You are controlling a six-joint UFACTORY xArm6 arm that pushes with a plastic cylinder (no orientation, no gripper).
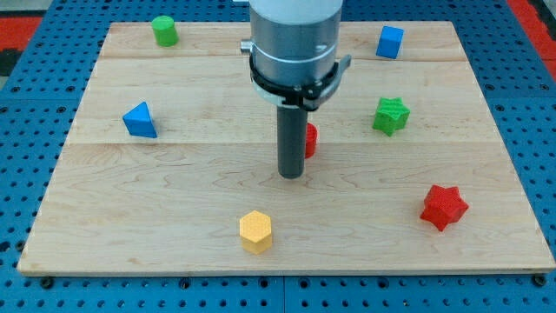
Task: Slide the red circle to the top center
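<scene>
The red circle (310, 140) sits near the board's middle, mostly hidden behind my rod; only its right edge shows. My tip (291, 175) rests on the board just below and slightly left of the red circle, touching or nearly touching it. The arm's grey body covers the top centre of the board.
A green round block (164, 30) is at the top left and a blue cube (390, 42) at the top right. A blue triangle (140, 120) is at the left, a green star (391, 115) at the right. A red star (444, 206) is at lower right, a yellow hexagon (255, 231) at bottom centre.
</scene>
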